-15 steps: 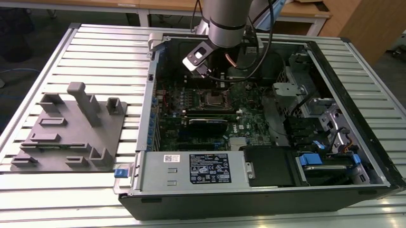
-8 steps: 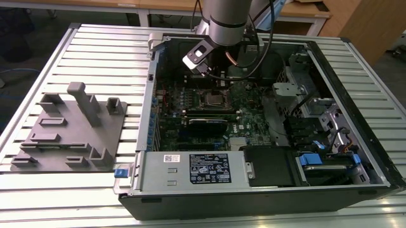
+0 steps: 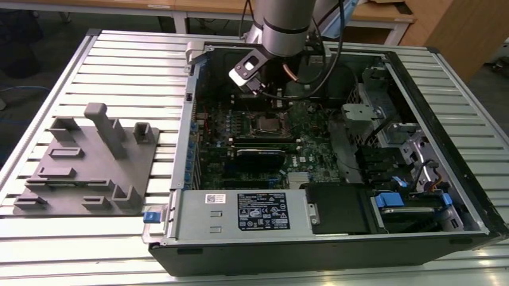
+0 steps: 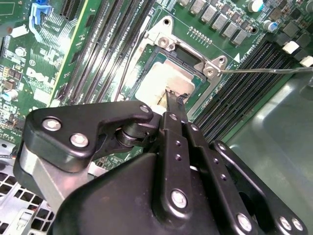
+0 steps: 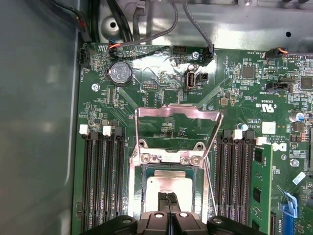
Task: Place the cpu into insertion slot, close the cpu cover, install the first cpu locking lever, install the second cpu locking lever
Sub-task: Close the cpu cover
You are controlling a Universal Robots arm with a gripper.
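The cpu (image 5: 165, 185), a dull silver square, lies flat in the insertion slot (image 5: 146, 169) on the green board. In the second wrist view the cpu (image 4: 159, 78) sits inside the slot's silver rim (image 4: 188, 51). My gripper (image 5: 168, 197) is shut, its two thin fingertips pressed together with nothing between them, right over the cpu's top near one edge (image 4: 175, 97). The cpu cover (image 5: 176, 111) stands raised open on its hinge beyond the slot. A thin wire locking lever (image 4: 264, 70) sticks out unlatched beside the slot. In the exterior view the arm (image 3: 278, 30) reaches down into the case above the slot (image 3: 266, 124).
Long black memory slots (image 5: 102, 181) flank the slot on both sides. The grey case wall (image 5: 39, 122) rises close by, and cables (image 5: 146, 36) hang along the case's far edge. A grey fixture plate (image 3: 92, 161) lies on the slatted table at the exterior view's left.
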